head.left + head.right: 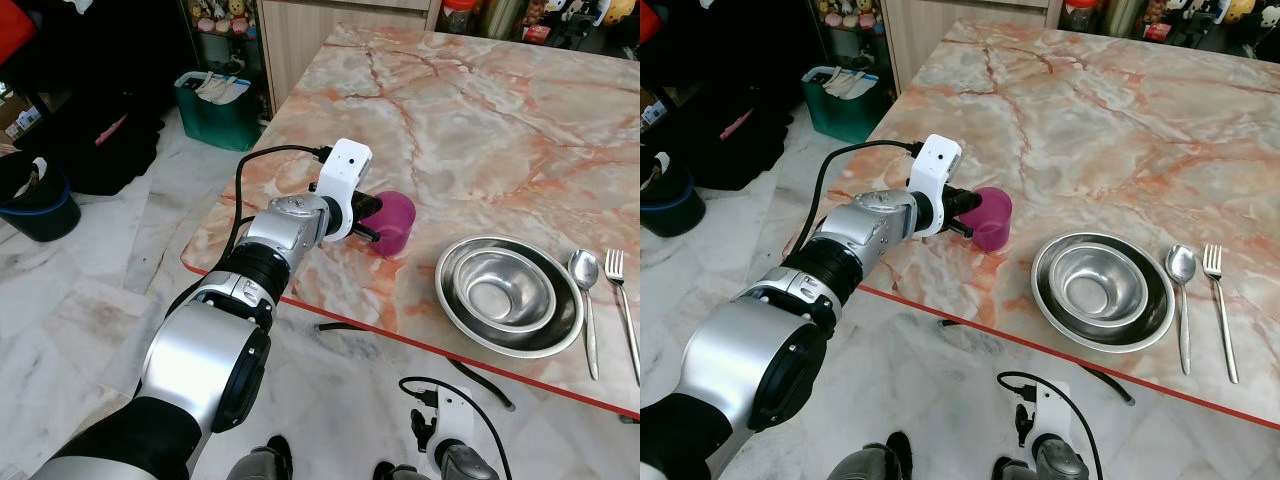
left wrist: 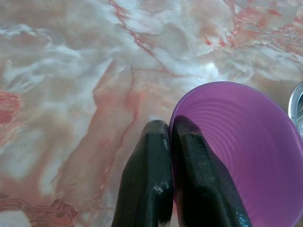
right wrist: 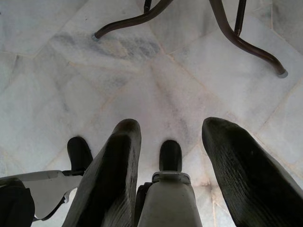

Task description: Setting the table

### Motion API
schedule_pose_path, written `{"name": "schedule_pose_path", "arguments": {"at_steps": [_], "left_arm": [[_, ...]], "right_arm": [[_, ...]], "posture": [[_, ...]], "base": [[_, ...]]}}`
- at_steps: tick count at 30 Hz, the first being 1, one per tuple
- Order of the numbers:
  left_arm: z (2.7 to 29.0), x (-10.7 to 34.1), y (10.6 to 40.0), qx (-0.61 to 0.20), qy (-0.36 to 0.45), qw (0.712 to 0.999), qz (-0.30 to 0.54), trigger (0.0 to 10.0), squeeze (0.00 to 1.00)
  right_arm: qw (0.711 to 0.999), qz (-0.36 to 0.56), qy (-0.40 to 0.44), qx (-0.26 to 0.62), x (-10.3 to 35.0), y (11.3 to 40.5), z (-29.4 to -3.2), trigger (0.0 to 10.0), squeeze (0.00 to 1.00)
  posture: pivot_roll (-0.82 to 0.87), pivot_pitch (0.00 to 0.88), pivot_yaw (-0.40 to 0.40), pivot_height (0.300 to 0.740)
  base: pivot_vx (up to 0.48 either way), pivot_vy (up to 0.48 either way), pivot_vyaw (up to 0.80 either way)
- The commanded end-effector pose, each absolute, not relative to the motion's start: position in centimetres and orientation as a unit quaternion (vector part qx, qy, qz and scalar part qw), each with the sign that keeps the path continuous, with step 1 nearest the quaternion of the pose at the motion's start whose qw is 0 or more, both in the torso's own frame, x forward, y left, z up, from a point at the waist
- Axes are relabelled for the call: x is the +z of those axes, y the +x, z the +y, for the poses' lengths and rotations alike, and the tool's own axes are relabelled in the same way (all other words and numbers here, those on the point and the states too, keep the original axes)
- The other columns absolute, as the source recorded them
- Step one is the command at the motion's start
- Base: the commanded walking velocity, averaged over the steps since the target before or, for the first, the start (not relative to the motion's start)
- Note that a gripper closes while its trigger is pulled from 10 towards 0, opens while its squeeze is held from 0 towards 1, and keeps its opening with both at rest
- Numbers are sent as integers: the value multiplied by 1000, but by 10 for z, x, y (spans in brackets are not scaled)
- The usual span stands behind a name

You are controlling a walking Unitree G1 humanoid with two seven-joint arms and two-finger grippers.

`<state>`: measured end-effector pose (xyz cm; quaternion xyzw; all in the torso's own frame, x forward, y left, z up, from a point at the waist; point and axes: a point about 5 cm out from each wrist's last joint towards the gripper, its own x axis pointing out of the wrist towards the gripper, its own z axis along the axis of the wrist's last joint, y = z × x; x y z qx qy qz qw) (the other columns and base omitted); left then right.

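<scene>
Left gripper (image 2: 171,137) pinches the purple cup's (image 1: 393,223) rim at the table's (image 1: 480,120) near edge, at nine o'clock from the bowls (image 1: 508,294). Spoon (image 1: 585,275) and fork (image 1: 619,285) already laid at three o'clock; cup seemingly unplaced. Right gripper (image 3: 170,156) hangs spread.

I observe a large table with a pink-and-white veined marble top (image 1: 480,110) and a red edge strip along its near side. The floor (image 1: 110,300) is pale grey-white marble tile. Beyond the table's far left corner stands a light wooden cabinet (image 1: 300,40), with a green plastic bin (image 1: 215,110) beside it holding pale items. A dark blue round bucket (image 1: 40,205) sits at the far left. Dark curved metal table legs (image 3: 236,33) rest on the tiles. Lighting is even and bright.
</scene>
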<state>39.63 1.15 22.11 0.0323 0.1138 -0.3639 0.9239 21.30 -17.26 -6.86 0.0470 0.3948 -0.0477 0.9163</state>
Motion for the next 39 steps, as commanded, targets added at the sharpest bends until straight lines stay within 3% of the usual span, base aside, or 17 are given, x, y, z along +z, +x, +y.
{"name": "schedule_pose_path", "arguments": {"at_steps": [1,21,22,28,29,30,34,35,36,39], "left_arm": [[10,226,397,-364,47,924,108,10000,263],[10,226,397,-365,49,923,109,10000,259],[8,230,397,-367,40,924,102,10000,0],[7,239,398,-367,23,926,88,10000,0],[6,240,398,-368,22,926,86,10000,192],[6,241,398,-369,20,925,85,10000,1000],[6,242,398,-370,19,925,84,10000,1000],[6,243,398,-371,21,925,84,10000,208],[6,243,398,-371,21,925,84,10000,0],[6,243,398,-371,21,925,84,10000,0]], "right_arm": [[911,407,50,-49,-73,207,-171,10000,0],[911,407,50,-49,-73,207,-171,10000,0],[911,407,50,-50,-73,207,-171,10000,0],[911,407,51,-51,-73,207,-171,10000,0],[911,407,51,-51,-73,207,-171,10000,0],[911,407,51,-51,-73,207,-171,10000,0],[911,406,51,-51,-73,207,-171,10000,0],[911,406,51,-51,-73,207,-171,10000,0],[911,406,51,-51,-73,207,-171,10000,0],[911,406,51,-51,-73,207,-171,10000,0]], "posture": [[15,175,50,740],[15,176,51,740],[14,176,55,740],[15,176,54,740],[16,175,54,740],[16,175,54,740],[16,175,54,740],[16,175,54,740],[16,175,54,740],[16,175,54,740]], "base": [[0,0,0],[0,0,0],[0,0,0],[0,0,0],[0,0,0],[0,0,0],[0,0,0],[0,0,0],[0,0,0],[0,0,0]]}}
